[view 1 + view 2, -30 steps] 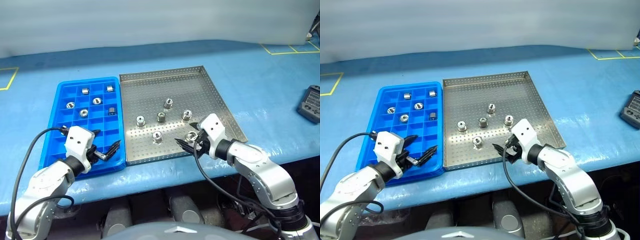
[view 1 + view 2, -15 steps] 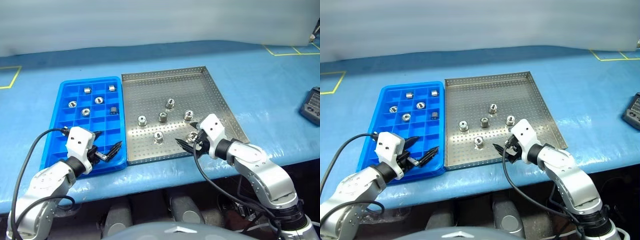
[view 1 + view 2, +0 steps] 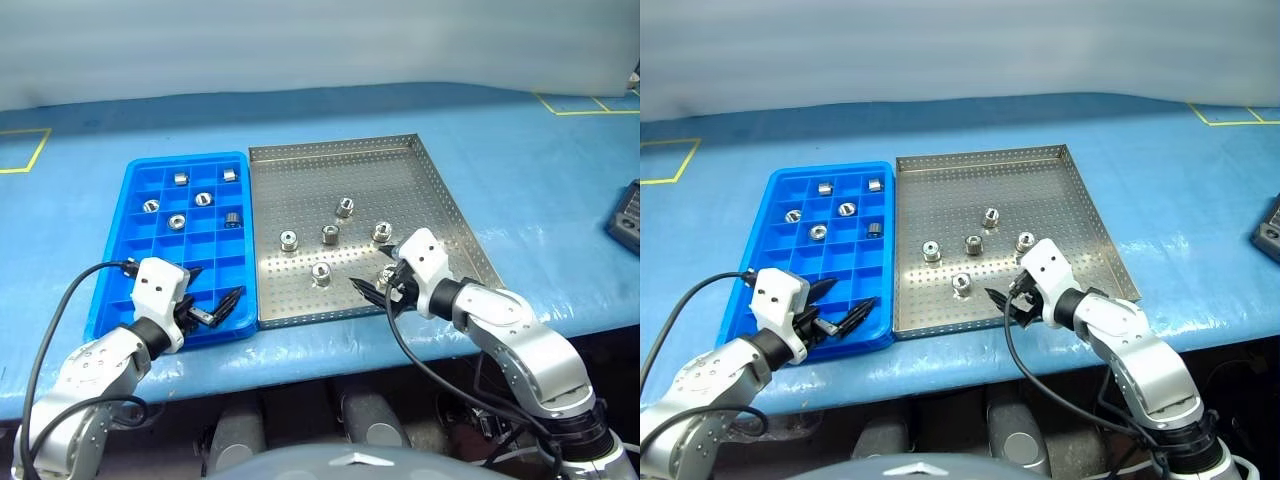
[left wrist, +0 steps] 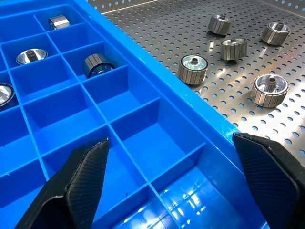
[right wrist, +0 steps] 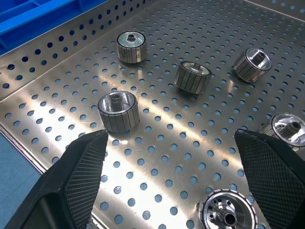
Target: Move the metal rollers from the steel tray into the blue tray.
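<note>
In the steel tray, a metal roller [image 5: 228, 217] lies between the right gripper's [image 5: 174, 191] wide-spread, empty fingers.

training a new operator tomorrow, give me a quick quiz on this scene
1. How many rollers lie in the steel tray?
2. True or false: the left tool holds a roller.
3. Which tool hangs over the steel tray? A: left tool. B: right tool.

Key
1. Six; one is partly hidden behind the right tool.
2. False; it is open and empty.
3. B.
</note>
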